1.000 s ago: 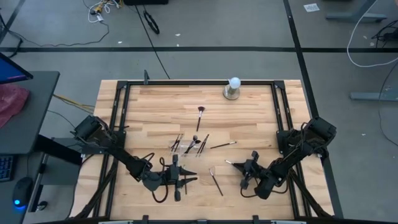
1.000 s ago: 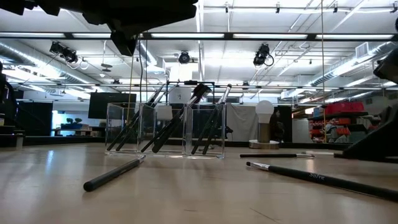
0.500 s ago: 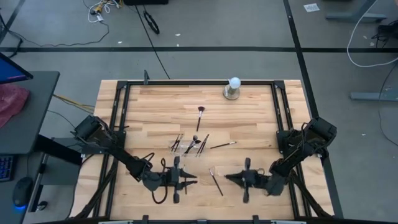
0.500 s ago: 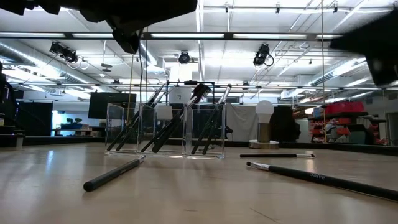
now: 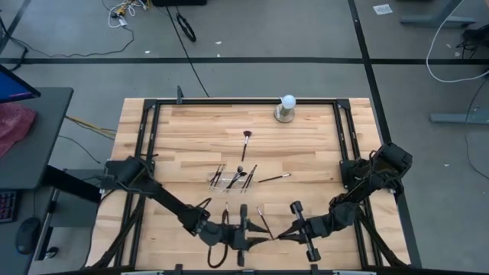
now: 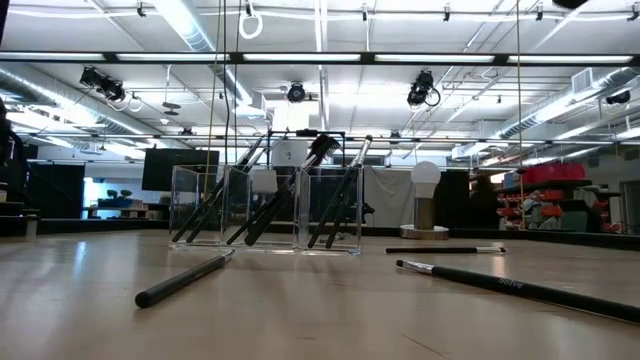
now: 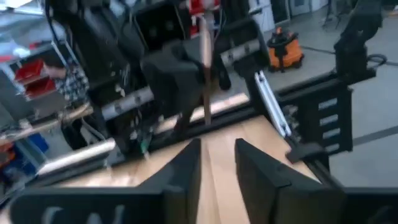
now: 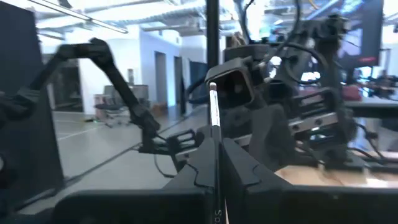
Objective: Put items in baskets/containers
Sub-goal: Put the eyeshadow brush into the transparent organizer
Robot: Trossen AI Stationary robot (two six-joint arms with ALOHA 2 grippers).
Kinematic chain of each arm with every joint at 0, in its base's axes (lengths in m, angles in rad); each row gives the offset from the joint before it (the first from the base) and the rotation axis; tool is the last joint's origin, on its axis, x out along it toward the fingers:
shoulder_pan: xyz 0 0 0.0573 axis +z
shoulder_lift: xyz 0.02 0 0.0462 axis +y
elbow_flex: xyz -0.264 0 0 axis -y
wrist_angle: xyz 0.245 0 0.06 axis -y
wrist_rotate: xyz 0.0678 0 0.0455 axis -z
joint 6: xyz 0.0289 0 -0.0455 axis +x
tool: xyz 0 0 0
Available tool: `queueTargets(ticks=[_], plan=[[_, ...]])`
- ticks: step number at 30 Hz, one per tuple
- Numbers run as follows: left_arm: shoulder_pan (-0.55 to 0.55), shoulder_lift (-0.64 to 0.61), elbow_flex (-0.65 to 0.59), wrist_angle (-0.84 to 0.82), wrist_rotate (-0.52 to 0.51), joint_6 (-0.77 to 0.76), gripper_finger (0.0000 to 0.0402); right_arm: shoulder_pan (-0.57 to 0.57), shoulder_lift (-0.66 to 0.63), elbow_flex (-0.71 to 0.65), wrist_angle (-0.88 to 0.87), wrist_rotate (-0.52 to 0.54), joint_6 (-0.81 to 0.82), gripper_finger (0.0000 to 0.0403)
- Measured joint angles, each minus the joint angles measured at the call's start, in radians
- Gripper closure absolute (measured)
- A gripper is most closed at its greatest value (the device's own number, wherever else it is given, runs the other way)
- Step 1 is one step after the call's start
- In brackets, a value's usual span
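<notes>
Makeup brush (image 8: 214,134) upright, gripped in clenched right jaws (image 5: 284,236) | left jaws (image 5: 263,237) just beside, tips parted just short of same brush (image 7: 204,74) | clear tray (image 6: 266,208) holding brushes stands farther along counter (image 5: 199,130).

Both arms reach low toward six o'clock, wrists turned inward so the grippers face each other. Left gripper (image 5: 256,236) points to three o'clock, fingers (image 7: 186,171) parted with a visible gap. Right gripper (image 5: 281,236) points to nine o'clock, fingers (image 8: 199,168) pressed onto a thin brush (image 8: 215,134).
</notes>
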Motion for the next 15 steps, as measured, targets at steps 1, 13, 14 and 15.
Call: queueTargets(ticks=[1,13,14,15], plan=[[0.003,0.000,0.011,0.000,0.011,0.006,0.0288,0.000,0.000,0.002,0.001,-0.014,-0.003,0.0396],[0.022,0.020,0.095,0.055,0.123,0.029,0.0194,-0.002,0.000,0.008,0.001,-0.080,-0.011,0.0396],[0.025,0.025,0.097,0.076,0.123,0.033,0.0199,-0.002,0.000,0.008,0.001,-0.083,-0.011,0.0396],[0.027,0.029,0.101,0.093,0.123,0.036,0.0205,-0.002,0.000,0.008,0.001,-0.083,-0.010,0.0396]])
